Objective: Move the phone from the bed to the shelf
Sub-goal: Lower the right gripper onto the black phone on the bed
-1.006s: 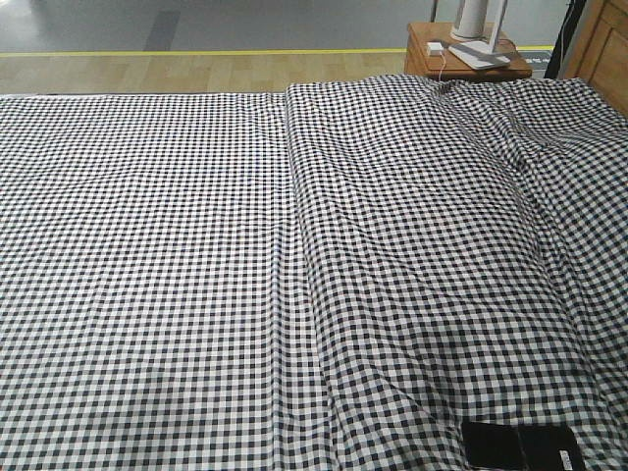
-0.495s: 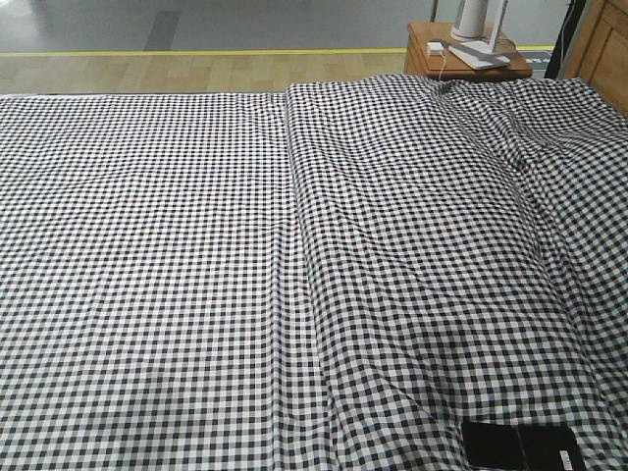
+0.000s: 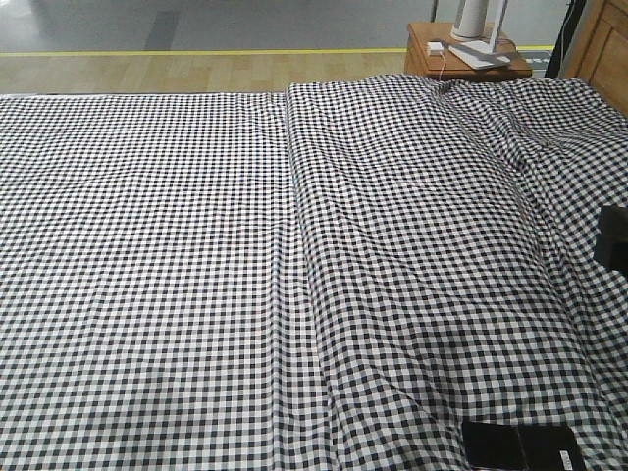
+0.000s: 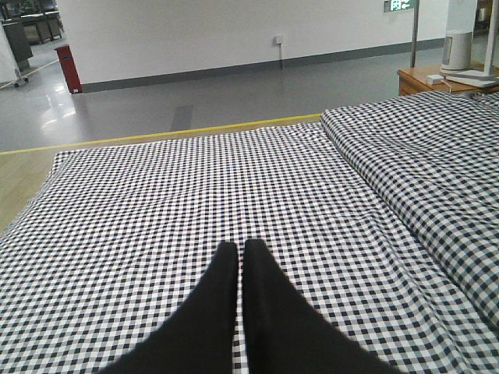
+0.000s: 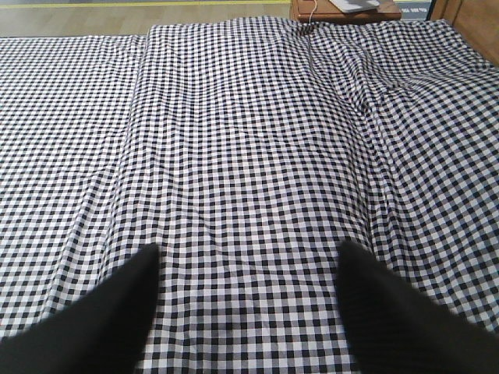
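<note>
Spotted a dark piece of the right arm [image 3: 613, 237] poking in over the right edge of the bed [image 3: 147, 245], absent half a second before. Found the phone [image 3: 520, 446] unmoved, flat at the bed's near right corner. Caught the right gripper [image 5: 249, 248] spread wide over the bed's cloth, holding nothing, and the left gripper [image 4: 240, 249] pressed together, empty, over the bed's left half. Read that as a reach just begun, with no contact on the phone yet.

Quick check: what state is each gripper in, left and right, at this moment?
Left gripper: closed, fingers pressed together, nothing between them.
Right gripper: open wide, holding nothing, with the black-and-white gingham-covered bed below it.
</note>
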You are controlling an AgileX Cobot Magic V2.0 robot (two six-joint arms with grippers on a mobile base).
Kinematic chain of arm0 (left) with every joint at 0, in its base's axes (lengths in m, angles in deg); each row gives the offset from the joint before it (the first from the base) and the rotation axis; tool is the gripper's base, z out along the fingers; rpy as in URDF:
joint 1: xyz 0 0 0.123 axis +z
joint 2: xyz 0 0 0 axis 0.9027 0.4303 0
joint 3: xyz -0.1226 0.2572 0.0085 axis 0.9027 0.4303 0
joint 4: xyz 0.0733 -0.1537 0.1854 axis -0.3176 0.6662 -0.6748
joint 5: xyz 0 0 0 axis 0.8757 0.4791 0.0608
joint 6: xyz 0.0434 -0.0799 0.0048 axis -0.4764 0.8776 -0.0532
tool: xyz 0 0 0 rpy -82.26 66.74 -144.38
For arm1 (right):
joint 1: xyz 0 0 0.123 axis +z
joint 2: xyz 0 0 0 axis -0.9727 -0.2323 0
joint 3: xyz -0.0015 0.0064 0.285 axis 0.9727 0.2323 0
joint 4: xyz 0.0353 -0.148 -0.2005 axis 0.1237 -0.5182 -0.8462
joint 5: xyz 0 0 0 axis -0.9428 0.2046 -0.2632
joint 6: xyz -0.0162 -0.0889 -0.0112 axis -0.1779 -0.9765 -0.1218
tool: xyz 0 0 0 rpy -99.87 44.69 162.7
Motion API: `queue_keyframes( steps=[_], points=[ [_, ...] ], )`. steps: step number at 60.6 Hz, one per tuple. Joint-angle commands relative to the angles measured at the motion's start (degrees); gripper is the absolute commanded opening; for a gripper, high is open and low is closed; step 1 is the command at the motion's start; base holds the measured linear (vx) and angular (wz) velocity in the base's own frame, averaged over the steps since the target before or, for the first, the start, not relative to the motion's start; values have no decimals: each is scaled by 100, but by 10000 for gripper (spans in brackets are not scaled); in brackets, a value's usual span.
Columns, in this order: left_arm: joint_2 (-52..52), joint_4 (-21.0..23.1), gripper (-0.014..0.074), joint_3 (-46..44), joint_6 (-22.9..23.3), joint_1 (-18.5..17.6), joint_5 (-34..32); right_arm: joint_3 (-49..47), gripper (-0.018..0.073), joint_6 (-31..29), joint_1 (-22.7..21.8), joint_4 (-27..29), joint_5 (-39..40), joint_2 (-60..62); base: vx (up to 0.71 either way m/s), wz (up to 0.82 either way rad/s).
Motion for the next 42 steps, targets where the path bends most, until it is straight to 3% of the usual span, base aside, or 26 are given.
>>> queue_keyframes(
  steps=[1, 11, 33, 42],
  points=[
    [-77, 52, 1, -122, 33, -22, -415, -188, 659, -58, -40, -9, 453, 35, 0, 0],
    [-77, 52, 1, -122, 33, -22, -415, -196, 704, -28, -40, -9, 255, 35, 0, 0],
    [-77, 52, 1, -122, 33, -22, -415, -1460, 680, 546, -64, -79, -1583, -303, 0, 0],
    [-77, 52, 1, -122, 33, -22, -415, -2170, 674, 491, -599, 5, -2279, -877, 0, 0]
  ],
)
